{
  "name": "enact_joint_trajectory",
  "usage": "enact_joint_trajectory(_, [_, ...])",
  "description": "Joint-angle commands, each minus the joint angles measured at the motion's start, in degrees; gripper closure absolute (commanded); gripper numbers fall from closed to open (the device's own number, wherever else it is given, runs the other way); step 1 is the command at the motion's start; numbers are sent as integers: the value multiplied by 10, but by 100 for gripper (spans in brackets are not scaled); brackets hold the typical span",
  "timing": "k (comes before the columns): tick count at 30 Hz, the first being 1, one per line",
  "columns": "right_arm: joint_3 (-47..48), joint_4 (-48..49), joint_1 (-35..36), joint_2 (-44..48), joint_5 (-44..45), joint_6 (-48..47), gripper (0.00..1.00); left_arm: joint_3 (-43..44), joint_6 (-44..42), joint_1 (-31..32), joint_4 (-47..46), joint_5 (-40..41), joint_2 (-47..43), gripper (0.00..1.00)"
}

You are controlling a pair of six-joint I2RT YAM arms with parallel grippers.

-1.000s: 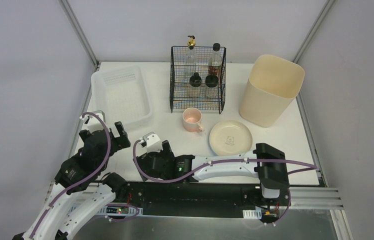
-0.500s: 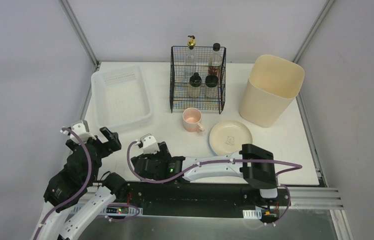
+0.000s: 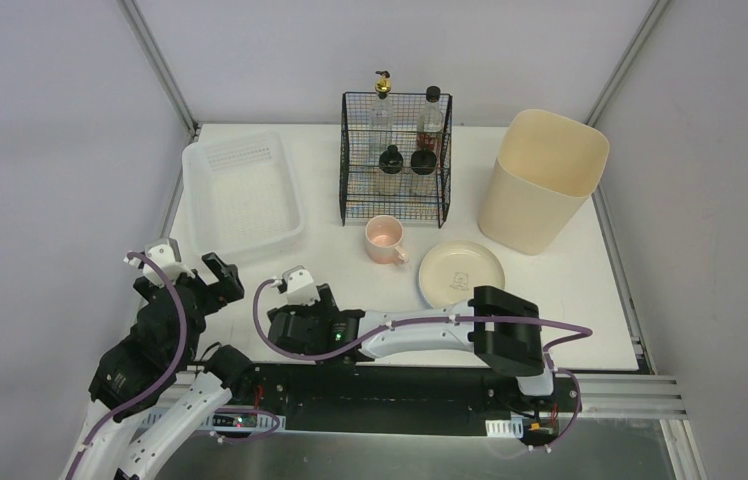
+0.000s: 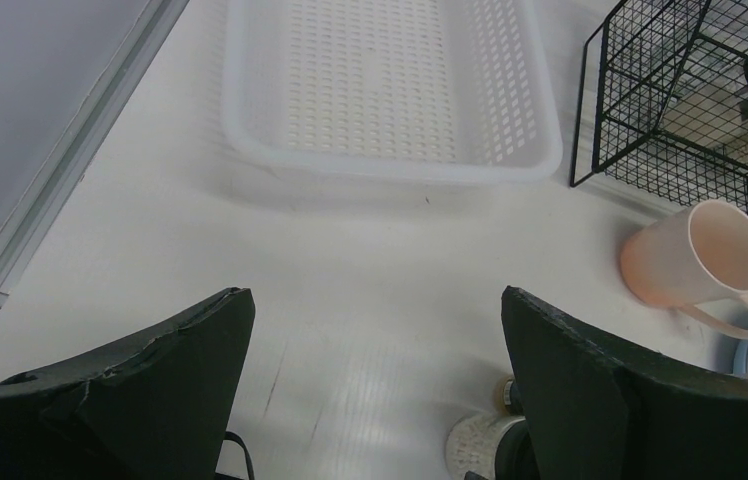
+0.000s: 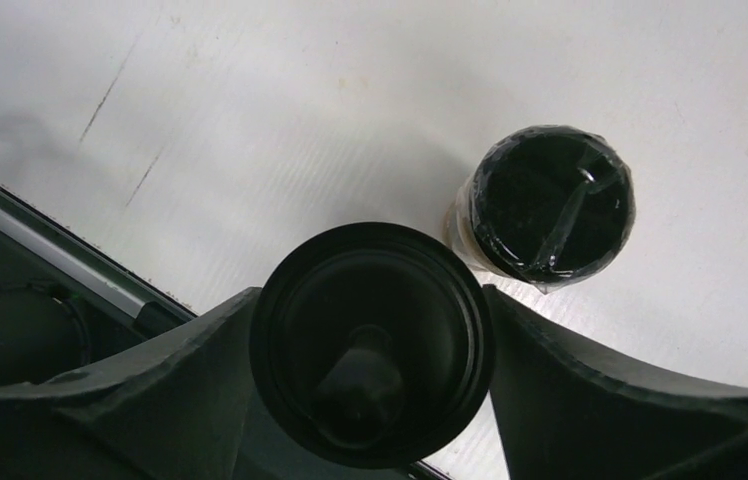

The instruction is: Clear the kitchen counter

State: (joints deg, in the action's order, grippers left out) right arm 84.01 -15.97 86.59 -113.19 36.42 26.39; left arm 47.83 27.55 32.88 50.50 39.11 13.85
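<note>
The kitchen counter (image 3: 575, 305), a smooth matte white slab with a few dark scuffs, fills the cell from the back wall to the metal rail at its near edge. At that edge the right gripper (image 5: 370, 300) has its jaws pressed on both sides of a round black-capped bottle (image 5: 370, 345). A film-wrapped jar (image 5: 553, 205) stands just beside it. The left gripper (image 4: 375, 380) hangs over the near left corner with its jaws spread wide and holding nothing. Bare surface lies between it and the perforated plastic tray (image 3: 240, 200). Farther back stand the black wire rack (image 3: 395, 195) of bottles, a glossy pink mug (image 3: 384, 240), a cream plate (image 3: 461, 275) and a tall beige bin (image 3: 540, 185).
</note>
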Motion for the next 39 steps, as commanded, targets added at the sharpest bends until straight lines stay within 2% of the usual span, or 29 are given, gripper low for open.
enact_joint_trajectory(1, [23,-6,-2,1,0,4,26,11,2,-5,4,-1,11,0])
enact_joint_trajectory(6, [22,-14,-1,10,-11,2,56,11,2,-5,4,-1,12,0])
enact_joint_trajectory(10, [17,-23,3,27,-23,-4,67,10,2,-5,4,0,12,0])
enact_joint_trajectory(20, [-38,-43,9,130,-108,-7,75,12,2,-5,4,1,14,0])
enact_joint_trajectory(24, [-63,-66,11,184,-81,-10,75,10,2,-5,4,1,12,0])
enact_joint_trajectory(29, [-82,-109,4,253,3,-36,74,11,2,-5,4,-1,13,0])
enact_joint_trajectory(32, [-95,-120,-25,287,16,-42,79,11,2,-5,4,-2,15,0])
enact_joint_trajectory(39, [-97,-119,-119,337,19,-89,82,11,2,-5,4,-2,16,0])
